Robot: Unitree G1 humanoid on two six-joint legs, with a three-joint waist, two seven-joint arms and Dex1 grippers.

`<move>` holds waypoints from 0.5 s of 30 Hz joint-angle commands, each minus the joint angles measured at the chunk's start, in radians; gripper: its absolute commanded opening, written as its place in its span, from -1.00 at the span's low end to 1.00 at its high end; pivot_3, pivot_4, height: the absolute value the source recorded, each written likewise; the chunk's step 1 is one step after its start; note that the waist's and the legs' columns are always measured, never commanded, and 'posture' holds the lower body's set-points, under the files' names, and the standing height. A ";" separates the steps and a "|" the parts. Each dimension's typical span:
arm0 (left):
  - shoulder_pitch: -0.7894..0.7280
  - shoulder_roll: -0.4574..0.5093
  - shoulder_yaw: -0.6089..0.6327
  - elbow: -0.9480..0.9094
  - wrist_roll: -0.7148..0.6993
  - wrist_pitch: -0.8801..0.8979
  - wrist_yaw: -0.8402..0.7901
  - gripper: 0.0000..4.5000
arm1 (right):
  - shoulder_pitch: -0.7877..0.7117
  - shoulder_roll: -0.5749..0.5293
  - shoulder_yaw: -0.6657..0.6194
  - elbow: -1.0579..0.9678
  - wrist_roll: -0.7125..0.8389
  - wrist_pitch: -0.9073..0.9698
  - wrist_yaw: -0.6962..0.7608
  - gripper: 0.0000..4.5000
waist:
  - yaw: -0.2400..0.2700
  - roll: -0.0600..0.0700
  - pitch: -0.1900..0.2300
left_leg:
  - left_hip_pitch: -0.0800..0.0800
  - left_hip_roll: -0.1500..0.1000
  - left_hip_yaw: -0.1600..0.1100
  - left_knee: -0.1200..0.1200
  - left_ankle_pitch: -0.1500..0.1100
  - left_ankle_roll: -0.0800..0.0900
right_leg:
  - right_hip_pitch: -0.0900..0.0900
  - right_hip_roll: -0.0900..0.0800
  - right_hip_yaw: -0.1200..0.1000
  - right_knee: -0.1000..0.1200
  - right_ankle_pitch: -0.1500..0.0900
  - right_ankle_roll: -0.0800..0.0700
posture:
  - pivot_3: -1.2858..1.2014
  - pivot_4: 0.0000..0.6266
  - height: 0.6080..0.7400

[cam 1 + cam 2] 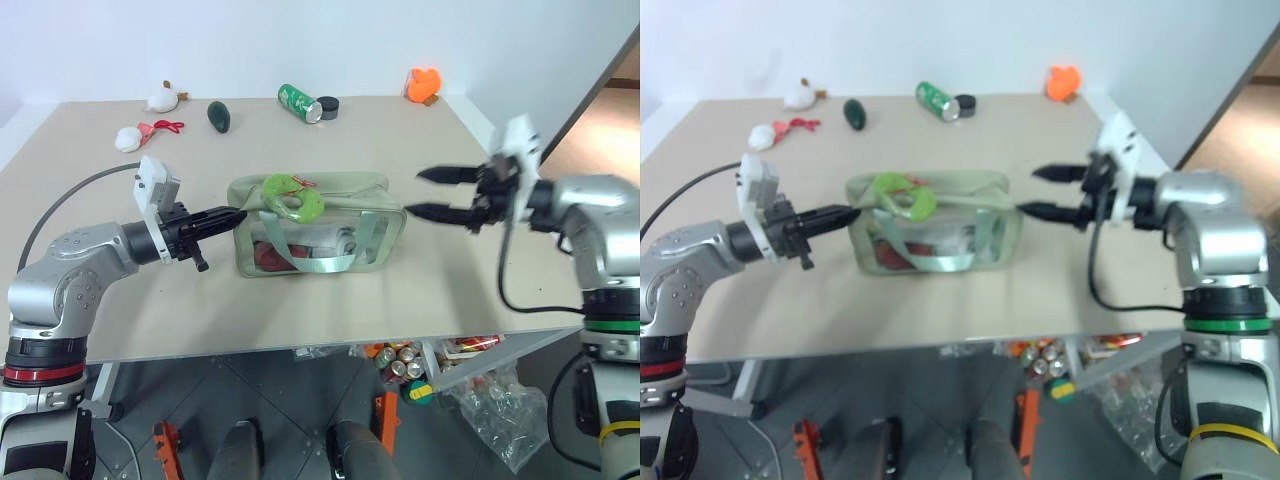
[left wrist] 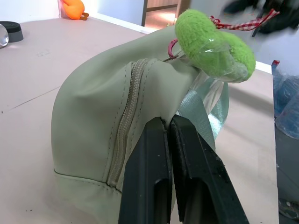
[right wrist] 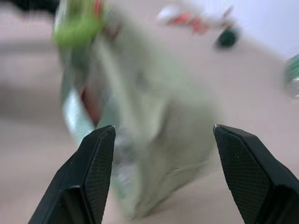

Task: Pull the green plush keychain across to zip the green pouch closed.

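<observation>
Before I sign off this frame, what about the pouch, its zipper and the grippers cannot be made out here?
- How far the zipper is closed: in the left eye view the green plush keychain lies over the top of the green pouch.
- Pouch contents: red and white shapes behind the clear panel, too small to name.
- Right wrist view: the pouch is motion-blurred between the open right gripper fingers.
- Left wrist view: whether the shut left gripper pinches fabric is unclear.

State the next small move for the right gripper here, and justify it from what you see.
Probably bring the open right gripper to the right end of the green pouch, which is still free, across from the end at the shut left gripper.
</observation>
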 commanded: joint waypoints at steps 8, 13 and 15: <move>0.007 -0.002 -0.042 0.008 0.017 0.008 -0.011 -1.00 | -0.056 0.111 0.189 -0.311 -0.100 -0.079 -0.149 0.54 | -0.001 -0.001 -0.001 | 0.000 0.000 0.000 0.001 0.000 0.000 | 0.001 0.000 0.000 0.000 0.000 0.000 | 0.03 -0.52 1.00; -0.002 -0.005 -0.033 0.014 0.013 0.004 -0.007 -1.00 | -0.064 0.182 0.353 -0.287 -0.376 -0.361 -0.265 0.54 | 0.004 -0.001 -0.001 | 0.000 0.000 0.000 0.001 0.000 0.000 | 0.000 0.000 -0.001 0.000 0.000 -0.001 | 0.03 -0.52 1.00; -0.004 -0.005 -0.032 0.015 0.013 0.003 -0.006 -1.00 | -0.069 0.195 0.364 -0.264 -0.423 -0.439 -0.294 0.54 | 0.006 -0.001 -0.001 | -0.001 -0.001 0.000 0.000 0.000 0.000 | 0.000 -0.001 -0.001 0.000 -0.001 0.000 | 0.03 -0.52 1.00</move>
